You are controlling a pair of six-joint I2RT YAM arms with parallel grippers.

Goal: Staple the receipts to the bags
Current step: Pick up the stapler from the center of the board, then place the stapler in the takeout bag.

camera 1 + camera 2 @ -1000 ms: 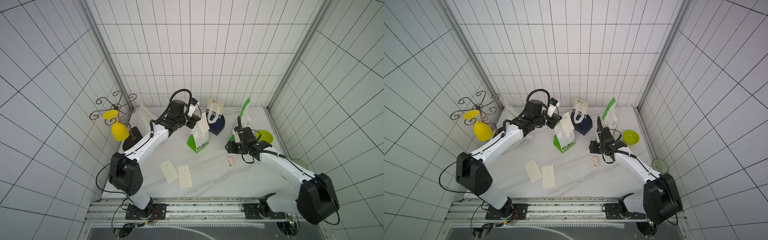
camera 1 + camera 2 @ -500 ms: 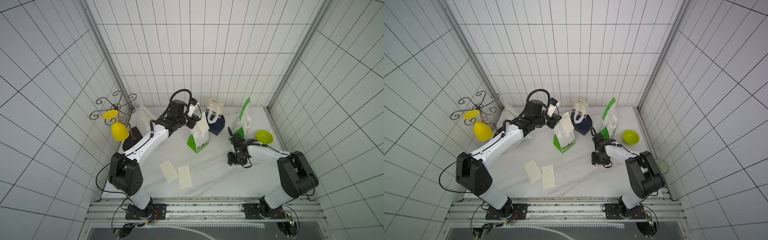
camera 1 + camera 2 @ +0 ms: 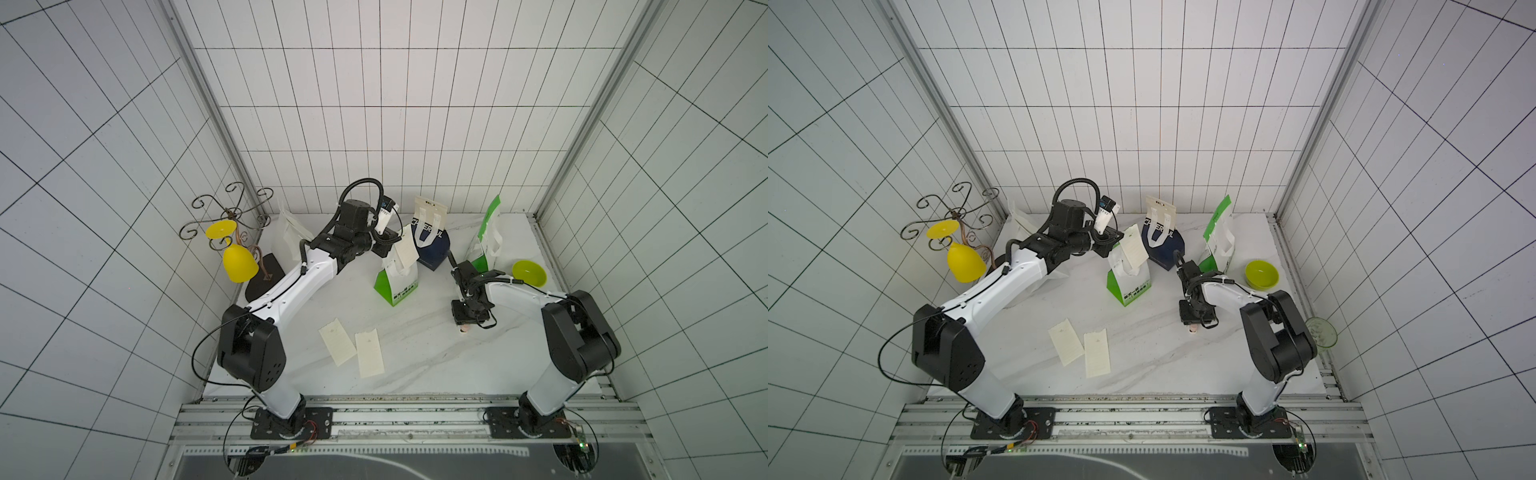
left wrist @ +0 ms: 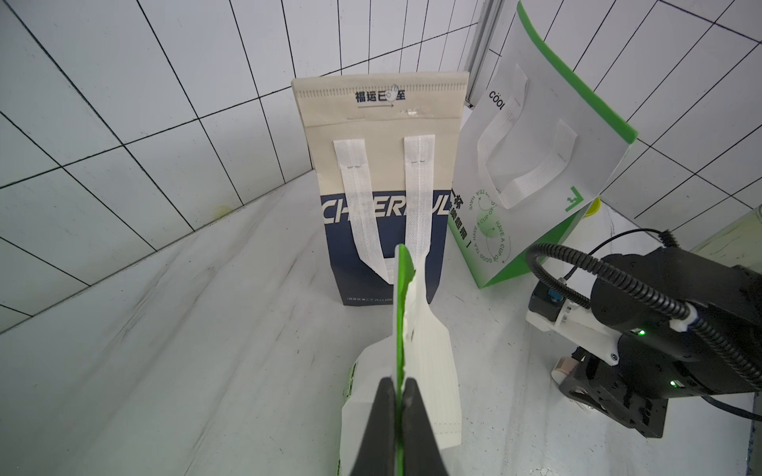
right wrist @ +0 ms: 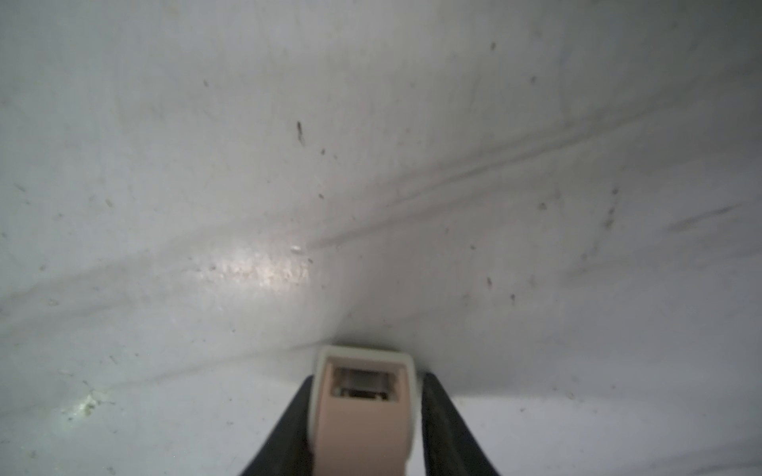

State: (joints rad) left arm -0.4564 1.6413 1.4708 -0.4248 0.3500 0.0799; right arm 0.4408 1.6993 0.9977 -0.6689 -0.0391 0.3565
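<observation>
Clamping the left gripper (image 4: 399, 381) shut on the green top edge of a white-and-green paper carrier bag (image 3: 397, 282), black fingers (image 4: 381, 416) pressing together with no gap. Lying against that bag's face right at the pinch, a narrow cream paper receipt (image 4: 433, 371), though whether caught between the fingers too, impossible to tell. Standing upright just toward 12 o'clock from the middle of the white marbled table (image 3: 415, 370), this bag. Pointing the right gripper (image 5: 367, 377) down near 3 o'clock, straddling a small pinkish-beige plastic stapler (image 5: 363, 416) lying on the table. Touching it with one finger, showing a thin pale sliver beside the other, so gripping or only flanking, impossible to tell. Standing at 12 o'clock, a navy paper bag with white handles and lettering (image 3: 432, 245); leaning at 1 o'clock, a second white-and-green handled bag (image 3: 488, 237). Sitting at 10 o'clock, partly behind the left arm, a plain white paper bag (image 3: 291, 232). Lying flat at 7 o'clock, well apart from every bag, a loose cream receipt (image 3: 337, 341) and, just beside it, another loose cream receipt (image 3: 369, 352). Sitting at 2 o'clock, a lime-green plastic bowl (image 3: 528, 273).
</observation>
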